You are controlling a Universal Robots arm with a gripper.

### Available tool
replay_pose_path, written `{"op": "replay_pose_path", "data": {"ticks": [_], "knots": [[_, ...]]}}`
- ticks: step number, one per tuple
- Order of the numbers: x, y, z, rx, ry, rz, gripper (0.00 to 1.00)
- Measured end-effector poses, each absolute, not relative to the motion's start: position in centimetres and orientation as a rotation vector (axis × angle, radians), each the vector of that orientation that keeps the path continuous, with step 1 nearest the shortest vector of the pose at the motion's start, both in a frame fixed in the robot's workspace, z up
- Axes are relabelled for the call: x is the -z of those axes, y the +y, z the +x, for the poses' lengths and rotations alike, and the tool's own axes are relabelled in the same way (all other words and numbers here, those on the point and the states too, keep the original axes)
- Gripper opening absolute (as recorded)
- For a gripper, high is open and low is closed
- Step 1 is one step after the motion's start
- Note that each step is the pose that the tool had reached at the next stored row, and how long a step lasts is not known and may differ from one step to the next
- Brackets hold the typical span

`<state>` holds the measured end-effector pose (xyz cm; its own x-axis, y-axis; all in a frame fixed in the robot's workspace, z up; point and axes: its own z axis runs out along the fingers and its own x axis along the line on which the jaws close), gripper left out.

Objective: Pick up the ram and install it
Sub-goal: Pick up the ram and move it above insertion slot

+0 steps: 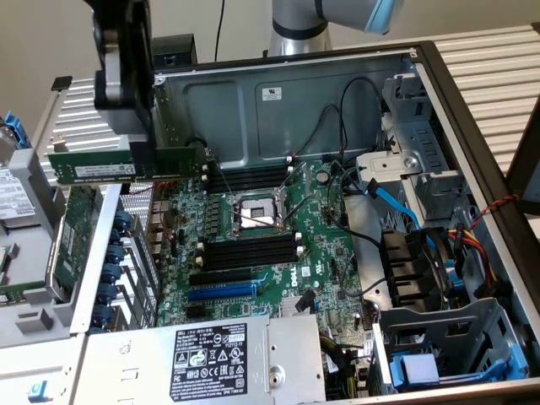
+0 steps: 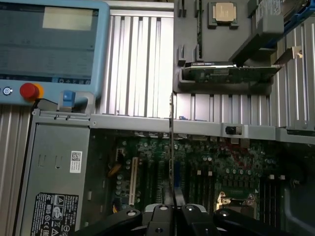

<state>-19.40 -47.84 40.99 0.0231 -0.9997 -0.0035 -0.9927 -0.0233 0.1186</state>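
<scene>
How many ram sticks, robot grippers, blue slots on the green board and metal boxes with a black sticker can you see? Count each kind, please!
ram: 2
gripper: 1
blue slot: 1
metal box with a black sticker: 1
Total: 5

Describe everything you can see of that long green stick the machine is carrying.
The ram is a long, narrow dark-green circuit board with a pale label on its face. It is level, standing on its long edge, clamped from above by the pincer. It hangs over the exterior view's left side of the open computer case, above the motherboard, not in any slot.
</scene>
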Motion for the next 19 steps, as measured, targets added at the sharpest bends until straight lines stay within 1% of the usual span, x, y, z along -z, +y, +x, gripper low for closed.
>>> {"op": "replay_pose_path", "data": {"ticks": [8, 10, 12, 17, 19], "knots": [[-40.4, -47.3, -17.1, 0.127, -2.144, 2.175, 0.12], [-40.3, -47.1, -16.6, 0.119, -2.144, 2.172, 0.12], [-40.3, -46.8, -16.1, 0.097, -2.147, 2.174, 0.12], [-40.3, -46.1, -15.1, 0.006, -2.173, 2.198, 0.12], [-40.2, -46.0, -14.5, -0.001, -2.177, 2.2, 0.12]]}}
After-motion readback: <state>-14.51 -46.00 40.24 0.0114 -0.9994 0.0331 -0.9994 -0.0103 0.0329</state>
